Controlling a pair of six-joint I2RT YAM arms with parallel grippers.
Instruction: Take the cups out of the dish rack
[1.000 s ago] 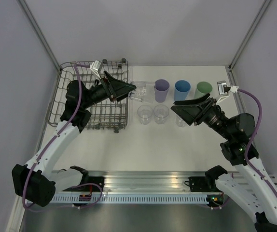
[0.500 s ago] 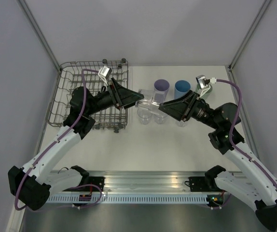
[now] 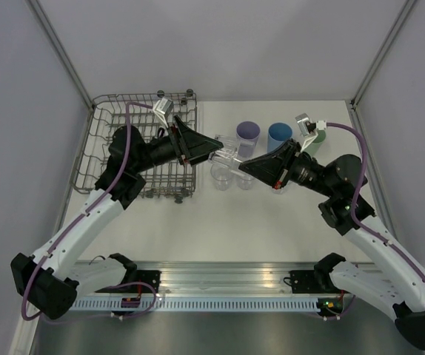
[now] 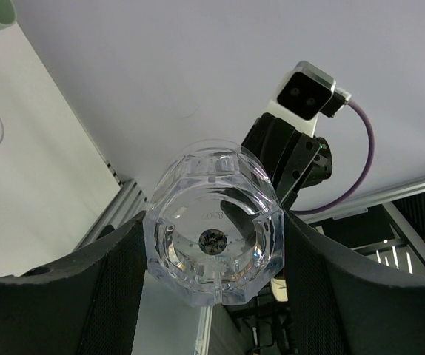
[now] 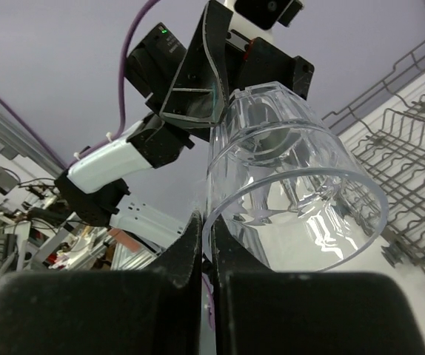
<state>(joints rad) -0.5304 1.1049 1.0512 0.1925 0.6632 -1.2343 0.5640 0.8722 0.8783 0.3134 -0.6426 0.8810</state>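
The left jaws hold a clear cup (image 4: 212,240) by its bottom, in the air beside the dish rack (image 3: 86,148). The right jaws pinch its rim. The rack looks empty. The other cups (image 3: 248,132) stand on the surface (image 3: 272,222), so I think only this one is left.

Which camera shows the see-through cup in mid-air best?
The right wrist view: the clear plastic tumbler shows its whole side and open rim. Left wrist shows only its base; the top view, a small glint.
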